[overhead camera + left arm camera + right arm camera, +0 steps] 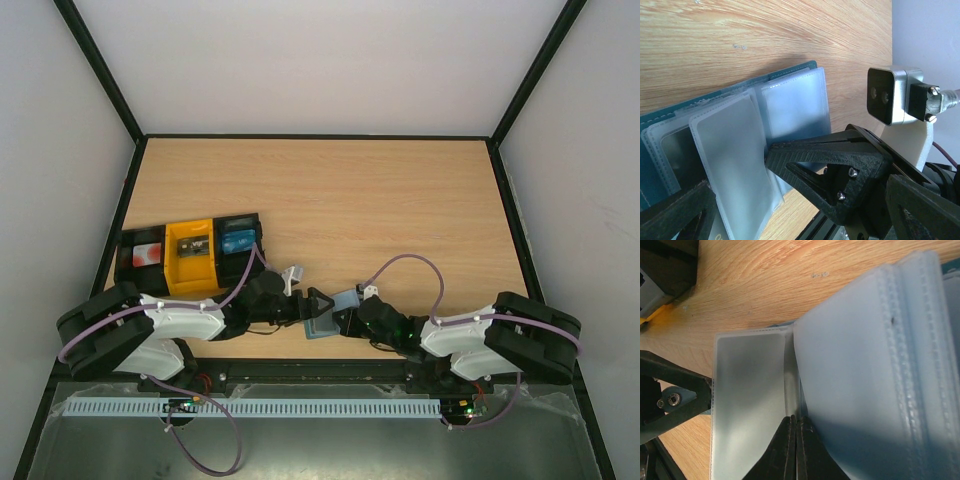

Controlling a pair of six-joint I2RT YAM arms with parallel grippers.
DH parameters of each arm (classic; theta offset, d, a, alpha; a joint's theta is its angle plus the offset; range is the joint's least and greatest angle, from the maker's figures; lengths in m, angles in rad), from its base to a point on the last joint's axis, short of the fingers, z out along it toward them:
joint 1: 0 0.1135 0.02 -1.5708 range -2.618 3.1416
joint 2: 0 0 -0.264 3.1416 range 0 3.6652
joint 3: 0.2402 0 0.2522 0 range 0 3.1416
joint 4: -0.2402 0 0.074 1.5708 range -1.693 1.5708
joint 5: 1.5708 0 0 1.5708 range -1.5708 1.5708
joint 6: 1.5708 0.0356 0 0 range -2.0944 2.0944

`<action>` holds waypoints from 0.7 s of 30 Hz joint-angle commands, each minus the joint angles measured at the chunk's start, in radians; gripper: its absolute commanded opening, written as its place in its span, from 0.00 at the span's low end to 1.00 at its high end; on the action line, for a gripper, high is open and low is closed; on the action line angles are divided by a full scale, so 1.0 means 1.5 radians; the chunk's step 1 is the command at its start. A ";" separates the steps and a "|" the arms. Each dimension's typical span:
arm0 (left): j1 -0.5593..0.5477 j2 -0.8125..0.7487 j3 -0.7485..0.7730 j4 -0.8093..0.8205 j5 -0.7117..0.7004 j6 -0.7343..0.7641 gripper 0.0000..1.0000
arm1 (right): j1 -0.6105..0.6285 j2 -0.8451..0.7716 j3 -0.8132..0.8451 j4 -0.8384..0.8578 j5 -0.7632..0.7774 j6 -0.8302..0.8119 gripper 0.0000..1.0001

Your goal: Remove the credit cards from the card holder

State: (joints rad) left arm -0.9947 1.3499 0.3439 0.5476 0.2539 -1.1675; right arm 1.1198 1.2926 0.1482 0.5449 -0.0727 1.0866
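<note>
**Sleeves fanned, no card drawn yet**

Closest to the lens: black fingertips of the right gripper [792,422], clenched on the fold between frosted clear plastic sleeves [855,365]. Pins the small teal-blue soft folding card holder [322,327] open at the near edge of the light wooden table [350,200], between both arms. Leaves the left gripper [737,172] released, spread wide astride one sleeve leaf, grasping nothing. Looks like the searching step. Calls next for closing on a card edge, not the sleeve, then pulling away from the pinned fold.

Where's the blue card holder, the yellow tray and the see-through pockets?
card holder [649,175], left wrist view, left part of its teal cover.
yellow tray [190,277], top view, its near wall.
see-through pockets [860,365], right wrist view, middle of the big pocket.
</note>
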 commanded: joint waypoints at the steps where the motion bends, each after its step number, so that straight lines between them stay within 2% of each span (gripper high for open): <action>1: -0.003 -0.003 0.016 0.005 -0.007 0.009 0.92 | 0.004 0.015 -0.005 -0.005 -0.014 0.007 0.03; 8: -0.003 0.006 0.016 0.021 0.010 0.008 0.90 | 0.004 -0.039 0.014 -0.068 -0.002 -0.007 0.10; 16: -0.003 0.017 0.023 0.028 0.015 0.011 0.89 | 0.003 -0.179 0.037 -0.237 0.078 -0.047 0.22; 21: -0.002 0.019 0.026 0.030 0.018 0.013 0.89 | 0.002 -0.219 0.051 -0.343 0.135 -0.066 0.25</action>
State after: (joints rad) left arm -0.9947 1.3701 0.3492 0.5625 0.2672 -1.1664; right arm 1.1198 0.9970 0.1925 0.2222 0.0177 1.0275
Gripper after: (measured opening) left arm 0.894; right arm 0.239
